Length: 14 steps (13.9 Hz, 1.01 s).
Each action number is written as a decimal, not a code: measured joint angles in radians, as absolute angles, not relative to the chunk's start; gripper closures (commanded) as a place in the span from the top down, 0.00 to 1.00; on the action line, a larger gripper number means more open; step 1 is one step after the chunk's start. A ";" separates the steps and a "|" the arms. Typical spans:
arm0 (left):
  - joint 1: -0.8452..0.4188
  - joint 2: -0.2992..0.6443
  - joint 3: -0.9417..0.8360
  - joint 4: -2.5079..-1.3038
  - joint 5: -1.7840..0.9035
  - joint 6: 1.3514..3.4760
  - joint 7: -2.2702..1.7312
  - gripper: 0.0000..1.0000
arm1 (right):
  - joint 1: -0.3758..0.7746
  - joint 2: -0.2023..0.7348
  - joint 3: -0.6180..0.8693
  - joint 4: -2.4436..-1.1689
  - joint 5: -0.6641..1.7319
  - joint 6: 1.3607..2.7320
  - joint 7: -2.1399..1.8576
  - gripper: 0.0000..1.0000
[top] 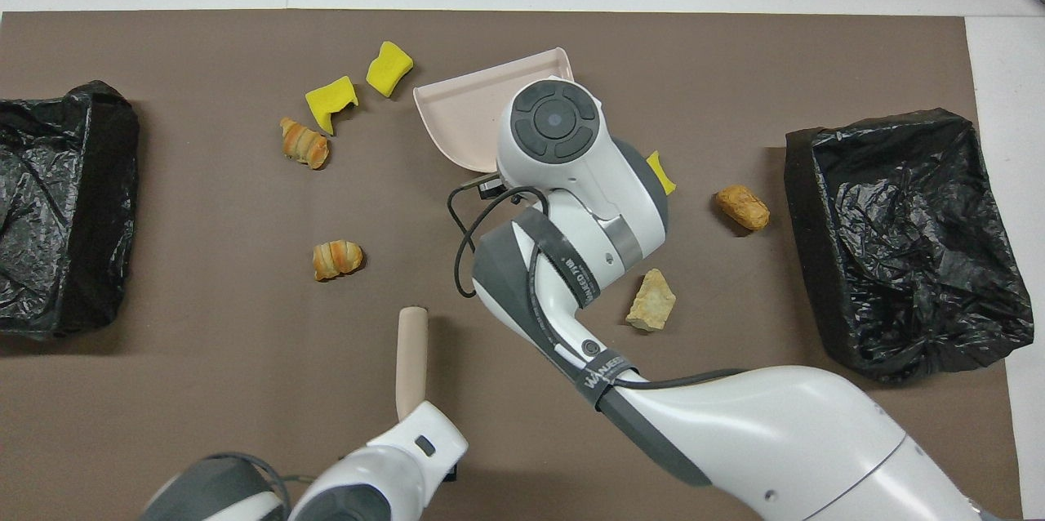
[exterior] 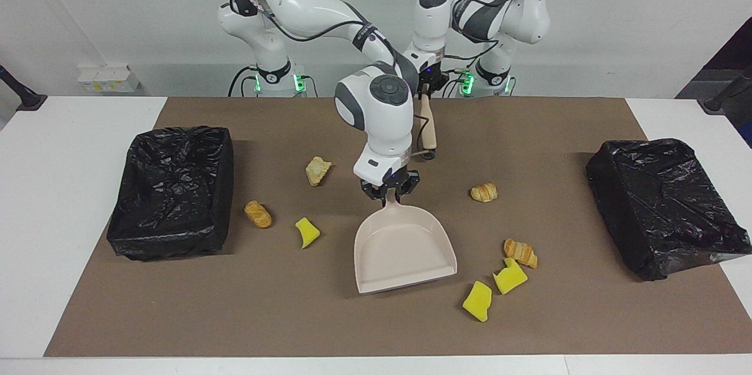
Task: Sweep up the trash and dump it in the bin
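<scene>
Meanwhile, the dustpan (exterior: 405,245) is held by its handle in the closed right gripper (exterior: 388,191) and the brush (exterior: 427,119) in the closed left gripper (exterior: 425,88), with trash (exterior: 508,275) scattered across the mat (exterior: 352,328); scraps could be knocked away by a tilted pan.

worktop (exterior: 70,187): white, overlaid by a brown mat (exterior: 352,322)
right claw (exterior: 389,191): low over the mat's middle, clamped on the dustpan (exterior: 405,248) handle
bins: two black-lined bins (exterior: 173,190) (exterior: 664,204), one at each end of the mat, well apart from the claw
trash (exterior: 317,170): a beige chunk and a croissant lump (exterior: 484,191) near the claw; a yellow sponge piece (exterior: 307,232), a brown lump (exterior: 258,214) toward the right arm's end; two sponge pieces (exterior: 477,301) (exterior: 510,276) and a croissant lump (exterior: 520,252) beside the dustpan's mouth
</scene>
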State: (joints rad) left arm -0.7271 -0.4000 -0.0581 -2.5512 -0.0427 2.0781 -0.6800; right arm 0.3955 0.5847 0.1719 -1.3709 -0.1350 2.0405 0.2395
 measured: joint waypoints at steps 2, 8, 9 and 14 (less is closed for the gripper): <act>-0.573 -0.380 -0.054 -2.498 -0.042 2.071 -0.501 0.00 | 0.343 0.585 0.171 -1.378 -0.140 2.031 -0.036 0.00; -0.303 -0.109 -0.051 -2.204 0.010 2.071 -0.270 0.00 | 0.307 0.607 0.171 -1.337 -0.207 1.971 -0.540 0.00; -0.270 -0.060 -0.051 -2.162 0.022 2.074 -0.257 0.00 | 0.307 0.622 0.170 -1.311 -0.218 1.963 -0.617 0.00; -0.115 0.129 -0.050 -2.002 0.057 2.135 -0.130 0.00 | 0.312 0.715 0.172 -1.217 -0.237 1.960 -0.793 0.00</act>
State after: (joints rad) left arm -0.1147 0.1289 -0.0496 -2.0024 0.0574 2.1352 -0.1299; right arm 0.3120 0.7149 0.1719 -1.2166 -0.2375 1.9601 -0.7926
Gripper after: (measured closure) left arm 0.736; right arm 0.678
